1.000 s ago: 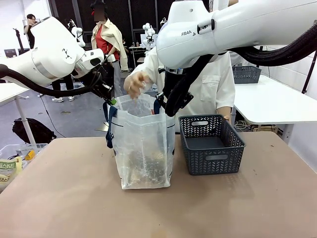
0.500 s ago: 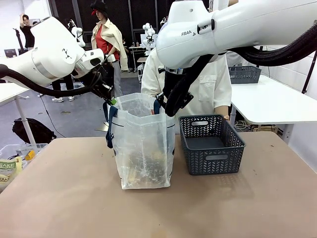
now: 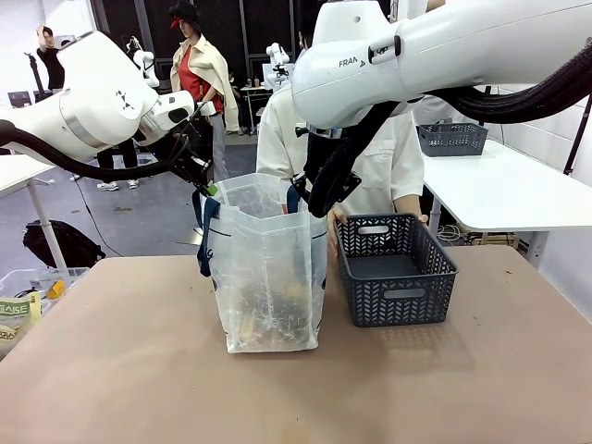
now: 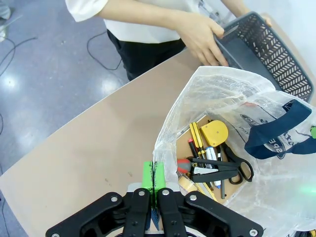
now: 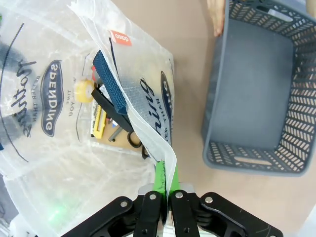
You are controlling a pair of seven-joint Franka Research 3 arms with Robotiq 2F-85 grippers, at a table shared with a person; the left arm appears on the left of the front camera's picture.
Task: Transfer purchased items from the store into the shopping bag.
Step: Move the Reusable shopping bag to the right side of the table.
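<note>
- While the bag (image 3: pixel 268 273) stands upright on the table (image 3: pixel 139 370), the left gripper (image 4: pixel 154 183) is clamped tight on its rim; the green pads (image 4: pixel 148 177) meet with the thin plastic pinched between them, at the bag's left upper edge as seen from the front.
- Just past that gripper's fingertips the bag's mouth gapes; down inside lie the bought things (image 4: pixel 212 158) (a yellow round piece, yellow and red tools, black-handled scissors) heaped together on the bottom.
- The right gripper (image 5: pixel 165 182) is likewise closed on the opposite rim; its pads (image 5: pixel 160 178) squeeze a fold of the white plastic, and a dark blue strap (image 5: pixel 109 81) hangs just beyond the fingertips, inside the bag's wall.
- To one side of the right gripper, across a strip of bare table, sits the grey basket (image 5: pixel 217 103); in the front view it stands just beside the bag, not touching it as far as one can tell; its floor looks bare.
- Beyond the left gripper, past the bag's far edge, a person's hand (image 4: pixel 200 42) rests on the near end of the basket; another hand (image 5: pixel 216 17) shows at the basket's rim in the right wrist view.
- The black oval print (image 5: pixel 52 98) reads through the plastic, off to the side of the right gripper; the second strap (image 4: pixel 276 131) drapes over the bag's far wall from the left gripper.
</note>
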